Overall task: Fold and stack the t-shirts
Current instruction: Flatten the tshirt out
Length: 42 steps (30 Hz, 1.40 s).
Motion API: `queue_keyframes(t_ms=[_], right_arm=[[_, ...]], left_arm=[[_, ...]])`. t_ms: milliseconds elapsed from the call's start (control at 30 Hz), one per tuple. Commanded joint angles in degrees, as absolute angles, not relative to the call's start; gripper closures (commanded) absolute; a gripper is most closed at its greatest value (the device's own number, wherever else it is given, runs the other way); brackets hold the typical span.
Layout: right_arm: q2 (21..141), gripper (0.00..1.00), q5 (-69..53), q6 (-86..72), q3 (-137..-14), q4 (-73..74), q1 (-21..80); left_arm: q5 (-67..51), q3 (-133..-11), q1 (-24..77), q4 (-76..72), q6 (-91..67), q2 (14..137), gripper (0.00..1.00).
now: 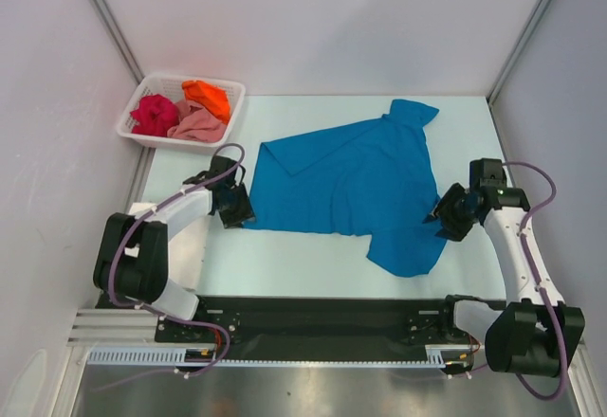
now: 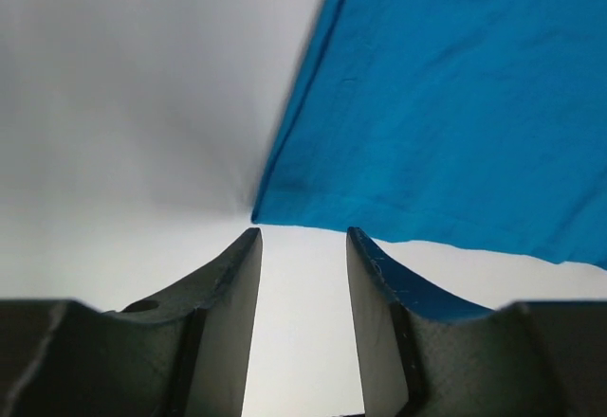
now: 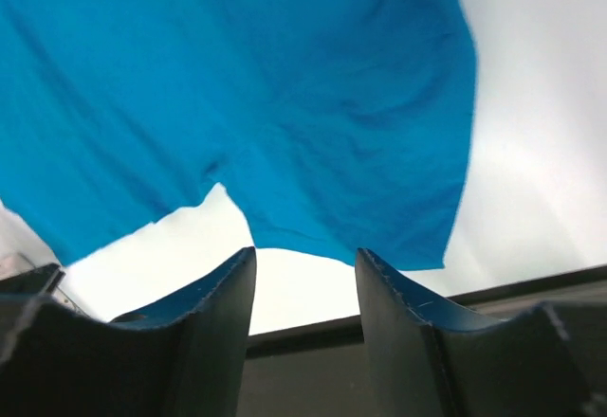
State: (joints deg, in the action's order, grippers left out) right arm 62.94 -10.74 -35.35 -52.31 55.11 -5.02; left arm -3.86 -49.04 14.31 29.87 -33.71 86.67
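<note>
On the table the bright blue t-shirt lies spread out, left gripper at its near-left corner and right gripper at its right edge, both jaws apart and empty, crimson t-shirt, orange t-shirt, pink t-shirt bunched in white basket far left.
</note>
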Motion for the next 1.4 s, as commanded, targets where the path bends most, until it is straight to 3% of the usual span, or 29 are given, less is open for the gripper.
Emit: queue_keyframes(t_ms=[0,300,467,733,900,967,1200,1300,1367], right_arm=[[64.2,0.5,-9.1,-35.7,-51.9,58.9,-7.0],[65.7,0.45,-6.3,-35.9,-47.3,59.3,-8.7],[68.9,0.44,-6.7,-36.3,-43.3,59.2,-8.7],[68.9,0.44,-7.2,-36.8,-39.9,55.6,-8.6],[71.0,0.46,-9.0,-37.6,-37.5,50.0,-8.4],[71.2,0.53,-9.9,-38.0,-36.2,49.0,-8.3],[69.7,0.69,-9.1,-38.0,-36.7,49.3,-8.2],[69.9,0.9,-9.8,-37.8,-36.5,49.5,-8.2],[69.9,0.98,-8.2,-37.4,-36.9,51.5,-8.2]], left_arm=[[-4.7,-48.1,13.4,29.1,-35.8,87.1,0.54],[-3.6,-47.5,12.7,29.2,-35.7,88.4,0.52],[-3.9,-47.4,11.8,28.0,-35.2,90.6,0.63],[-4.4,-47.5,11.8,26.3,-34.7,91.5,0.73],[-4.8,-48.0,11.8,26.4,-33.8,91.4,0.89],[-5.2,-48.1,11.8,26.2,-33.4,91.1,1.0],[-5.0,-47.5,11.8,26.3,-32.6,89.1,1.0],[-4.9,-46.9,11.8,26.2,-32.3,88.2,1.0],[-5.1,-46.8,11.8,26.3,-32.0,87.6,1.0]])
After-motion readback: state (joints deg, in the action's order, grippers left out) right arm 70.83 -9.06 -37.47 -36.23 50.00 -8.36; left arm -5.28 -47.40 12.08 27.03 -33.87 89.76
